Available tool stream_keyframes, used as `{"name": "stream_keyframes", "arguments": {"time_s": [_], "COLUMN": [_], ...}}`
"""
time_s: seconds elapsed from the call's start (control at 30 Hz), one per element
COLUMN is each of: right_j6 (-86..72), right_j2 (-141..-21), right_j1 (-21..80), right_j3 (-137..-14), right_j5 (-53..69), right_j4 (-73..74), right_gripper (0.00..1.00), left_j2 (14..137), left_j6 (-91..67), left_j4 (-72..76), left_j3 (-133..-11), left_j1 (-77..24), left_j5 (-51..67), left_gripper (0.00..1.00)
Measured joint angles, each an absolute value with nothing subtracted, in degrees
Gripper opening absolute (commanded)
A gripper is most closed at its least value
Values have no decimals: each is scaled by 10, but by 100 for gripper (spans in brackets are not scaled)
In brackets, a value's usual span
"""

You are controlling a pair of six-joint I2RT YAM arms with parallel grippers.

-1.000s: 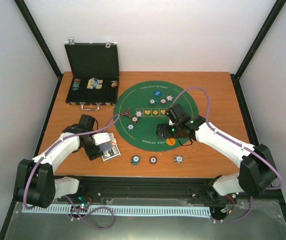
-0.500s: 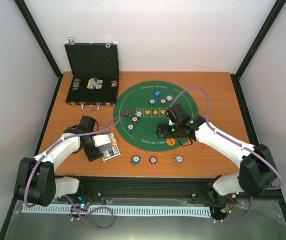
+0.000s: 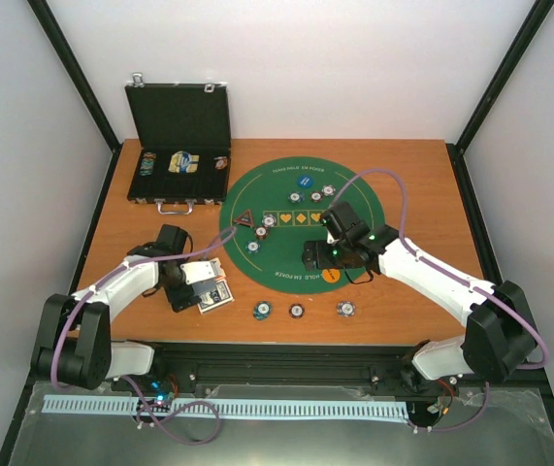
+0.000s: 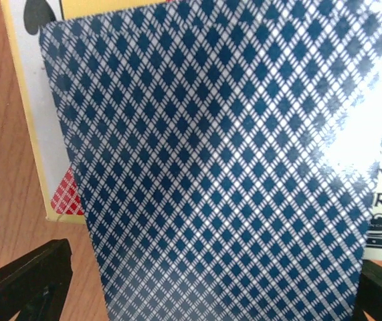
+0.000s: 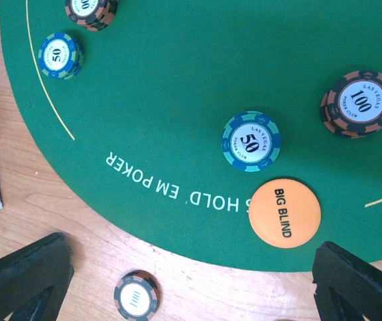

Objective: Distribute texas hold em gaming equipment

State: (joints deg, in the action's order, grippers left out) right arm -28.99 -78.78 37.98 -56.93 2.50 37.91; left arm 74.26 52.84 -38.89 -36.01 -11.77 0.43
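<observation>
My left gripper (image 3: 196, 280) is still open around a blue diamond-backed playing card (image 4: 211, 167), a finger at each side edge, just over the card box (image 3: 216, 295) on the wood. The card fills the left wrist view. My right gripper (image 3: 313, 260) is open and empty above the near rim of the green mat (image 3: 354, 180), next to the orange BIG BLIND disc (image 5: 285, 212) and a 50 chip (image 5: 251, 141). A blue disc (image 3: 306, 182), a triangular token (image 3: 245, 219) and several chips lie on the mat.
The black hinged case (image 3: 179, 116) stands open at the back left with items inside. Three chips (image 3: 297, 311) lie on the wood near the front edge. A stack of 100 chips (image 5: 360, 102) sits on the mat.
My left gripper has come down slightly toward the card. The right arm has not moved.
</observation>
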Motion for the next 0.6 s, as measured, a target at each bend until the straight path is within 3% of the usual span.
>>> {"name": "stream_keyframes", "arguments": {"time_s": [0.4,0.6], "right_j6": [-290,-290], "right_j2": [-788,-788], "right_j1": [380,383], "right_j3": [-569,-569], "right_j5": [26,27], "right_j4": [379,379], "right_gripper": [97,97], "left_j2": [746,746], "left_j6": [535,537], "left_j4": [-384,-382], "left_j3": [-359,-357], "left_j1": [-118,-118], "left_j5": [-3,-7], "left_gripper": [74,54]}}
